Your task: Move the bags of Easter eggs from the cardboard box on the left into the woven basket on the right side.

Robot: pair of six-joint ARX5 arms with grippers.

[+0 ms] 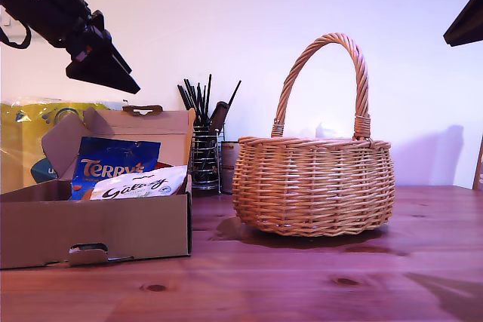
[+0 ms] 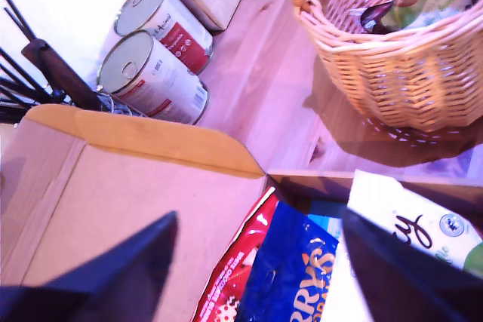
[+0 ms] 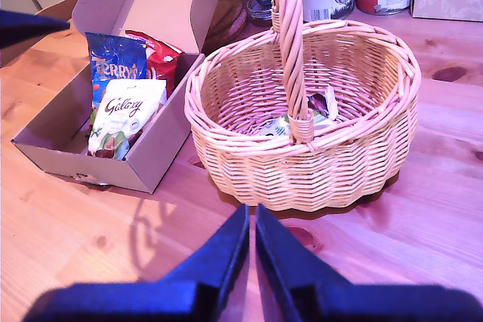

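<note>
My first gripper (image 2: 253, 262) hangs spread wide and empty above the cardboard box (image 1: 98, 228), at the exterior view's upper left, nothing between the fingers. My second gripper (image 3: 252, 231) sits pinched shut with the fingertips together on nothing, above bare wooden table (image 3: 423, 209) just in front of the woven basket (image 3: 302, 164); only a dark corner of an arm shows at the exterior view's upper right. Three bags of Easter eggs lying in the box at the exterior view's left: blue Terry's bag (image 3: 115, 69), red bag (image 3: 155, 58) beside it toward the lid, white Galaxy bag (image 3: 124, 115) nearest the front wall. One white and green bag (image 2: 430, 1) down inside the basket, partly hidden behind the handle base in the second wrist view. Basket upright at the exterior view's centre right, close beside the box but apart. Behind, a wire utensil holder (image 1: 204, 160), two tins (image 2: 155, 77) and a yellow pack (image 1: 30, 133).
</note>
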